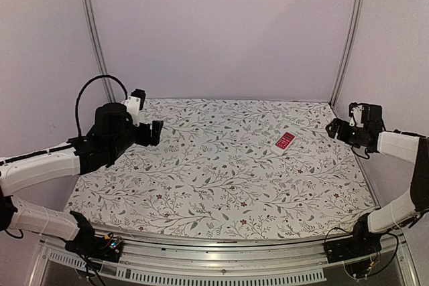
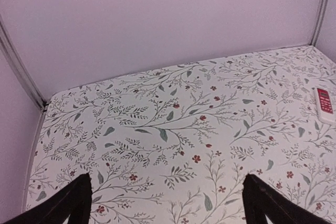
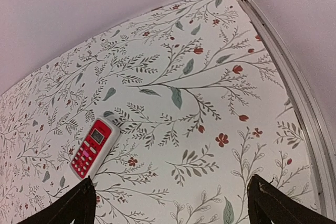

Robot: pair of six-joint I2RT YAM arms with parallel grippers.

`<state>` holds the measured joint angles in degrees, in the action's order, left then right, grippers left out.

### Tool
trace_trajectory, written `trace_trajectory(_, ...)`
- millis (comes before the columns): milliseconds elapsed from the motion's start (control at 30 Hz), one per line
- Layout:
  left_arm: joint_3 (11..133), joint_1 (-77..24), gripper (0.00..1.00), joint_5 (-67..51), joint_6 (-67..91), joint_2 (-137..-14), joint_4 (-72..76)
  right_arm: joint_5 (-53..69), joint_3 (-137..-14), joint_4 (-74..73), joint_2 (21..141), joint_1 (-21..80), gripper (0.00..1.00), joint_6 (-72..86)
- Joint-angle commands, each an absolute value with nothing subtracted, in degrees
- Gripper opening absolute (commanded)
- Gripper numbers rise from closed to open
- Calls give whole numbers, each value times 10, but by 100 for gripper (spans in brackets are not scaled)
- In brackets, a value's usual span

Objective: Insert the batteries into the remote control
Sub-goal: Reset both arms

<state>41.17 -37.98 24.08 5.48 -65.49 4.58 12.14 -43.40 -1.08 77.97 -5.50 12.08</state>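
left gripper [image 2: 168, 211]: jaws wide, empty | right gripper [image 3: 170, 205]: jaws wide, empty

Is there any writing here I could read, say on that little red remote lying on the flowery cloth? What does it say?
No text can be read in any view.
Remote control: its small screen and pale buttons may carry markings, but they are too small and blurred to read.
Tablecloth: printed leaves and flowers only, no words or numbers.
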Motion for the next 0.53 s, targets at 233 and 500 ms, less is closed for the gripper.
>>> trace_trajectory(233,291,-221,100,296,162,-670,164,188,-266,205,708,-163,99,192)
trace_trajectory(500,258,-172,100,298,154,-670,228,190,-241,244,698,-163,99,192)
